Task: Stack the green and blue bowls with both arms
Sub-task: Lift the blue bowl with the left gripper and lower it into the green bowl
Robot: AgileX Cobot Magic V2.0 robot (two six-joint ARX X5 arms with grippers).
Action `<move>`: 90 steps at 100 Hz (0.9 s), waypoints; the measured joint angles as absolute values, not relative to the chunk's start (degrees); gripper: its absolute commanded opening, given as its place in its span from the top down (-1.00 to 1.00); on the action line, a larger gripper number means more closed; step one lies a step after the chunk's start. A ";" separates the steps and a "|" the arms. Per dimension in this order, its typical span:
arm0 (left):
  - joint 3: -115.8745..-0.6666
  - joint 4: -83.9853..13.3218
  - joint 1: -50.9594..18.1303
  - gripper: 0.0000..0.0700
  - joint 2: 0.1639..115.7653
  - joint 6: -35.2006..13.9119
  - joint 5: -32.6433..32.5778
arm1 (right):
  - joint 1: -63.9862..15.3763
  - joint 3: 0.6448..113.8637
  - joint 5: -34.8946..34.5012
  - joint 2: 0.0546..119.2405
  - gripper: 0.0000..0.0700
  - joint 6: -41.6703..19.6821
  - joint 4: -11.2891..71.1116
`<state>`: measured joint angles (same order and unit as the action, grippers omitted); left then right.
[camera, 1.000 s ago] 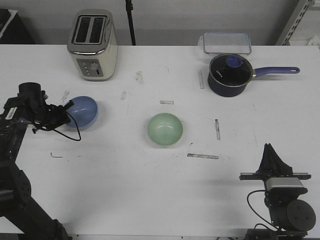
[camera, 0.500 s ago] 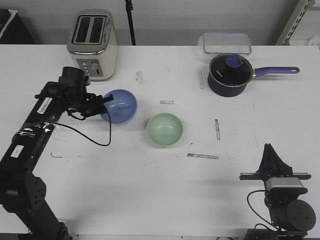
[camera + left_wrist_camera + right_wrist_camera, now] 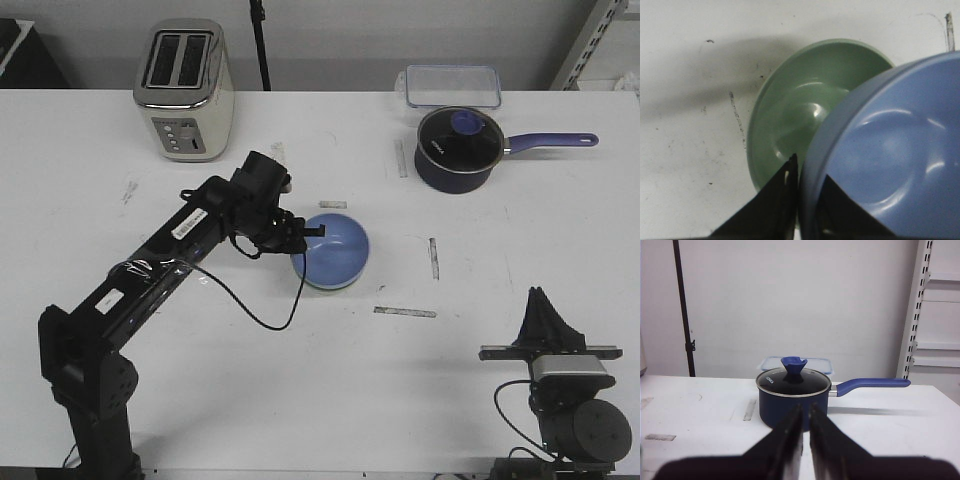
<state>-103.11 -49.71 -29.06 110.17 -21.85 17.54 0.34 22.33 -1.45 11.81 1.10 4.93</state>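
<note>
My left gripper [image 3: 306, 232] is shut on the left rim of the light blue bowl [image 3: 337, 250] at the table's middle. In the left wrist view one finger sits inside the blue bowl [image 3: 890, 155] and the other outside its wall, the left gripper [image 3: 807, 184] pinching the rim. The blue bowl hangs tilted over the pale green bowl [image 3: 795, 110] and covers its lower right part in the left wrist view; whether they touch I cannot tell. From the front the green bowl is hidden under the blue one. My right gripper [image 3: 544, 316] rests at the near right, shut on nothing [image 3: 805, 426].
A dark navy saucepan [image 3: 458, 148] with a purple handle stands at the back right, also seen in the right wrist view as the saucepan [image 3: 792, 396]. Behind it lies a clear lidded container [image 3: 452, 85]. A toaster [image 3: 185, 90] stands at the back left. Tape strips [image 3: 405, 312] mark the table.
My left arm has carried the blue bowl rightward from the table's left side to over the green bowl, which it now covers. The right arm has stayed still.
</note>
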 measured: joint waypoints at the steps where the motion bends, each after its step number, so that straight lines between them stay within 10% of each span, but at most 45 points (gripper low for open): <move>1: -103.11 -49.65 -29.12 1.00 110.30 -21.85 17.52 | 0.34 22.33 -1.45 11.81 0.96 1.10 4.93; 31: -103.11 -47.20 -29.65 0.97 111.39 -22.70 17.34 | 0.34 22.33 -1.48 11.81 0.96 1.10 4.93; 76: -103.13 -47.11 -29.95 0.05 111.48 -23.31 17.34 | 0.34 22.33 -1.45 11.81 0.96 1.10 4.93; 90: -103.11 -47.16 -30.26 0.05 111.48 -23.31 17.61 | 0.34 22.33 -1.45 11.81 0.96 1.10 4.93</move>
